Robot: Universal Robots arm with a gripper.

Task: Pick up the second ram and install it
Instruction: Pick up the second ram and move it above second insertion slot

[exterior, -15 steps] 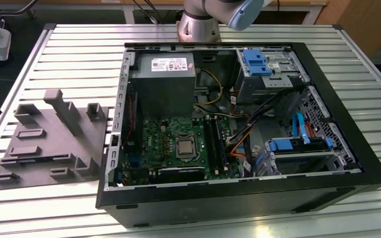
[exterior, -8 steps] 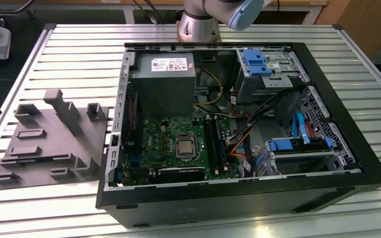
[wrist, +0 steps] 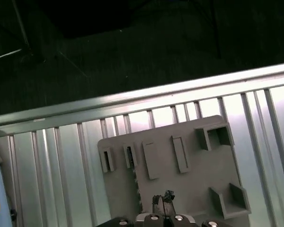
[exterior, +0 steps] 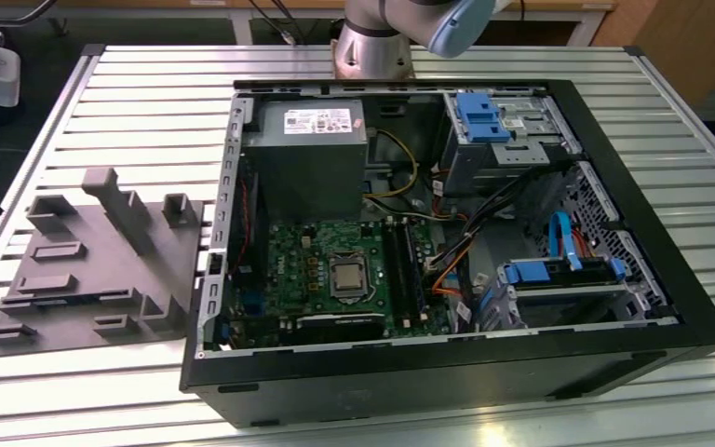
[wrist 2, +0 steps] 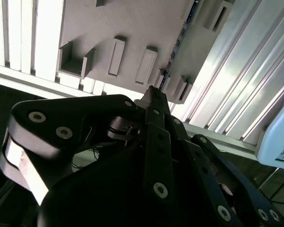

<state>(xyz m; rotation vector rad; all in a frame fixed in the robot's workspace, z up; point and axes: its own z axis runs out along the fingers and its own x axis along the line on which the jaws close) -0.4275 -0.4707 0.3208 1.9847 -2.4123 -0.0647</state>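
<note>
Arm's gripper [wrist: 163,198] hangs over the grey fixture plate [wrist: 189,165] on the bench [wrist: 57,161]. Its tips are drawn together with nothing between them.

The second ram [wrist: 137,191] stands on edge in the plate. It shows as a thin dark strip just beside the tips, not under them.

Risks, as I judge them:
- Coming down off-line, the tips could strike the stick's top edge or a plate rib.
- A skewed grip would carry through to the slots on the motherboard [exterior: 332,265] in the open case [exterior: 457,372].
- The orange cables [exterior: 447,279] lie close to those slots and could snag.
</note>
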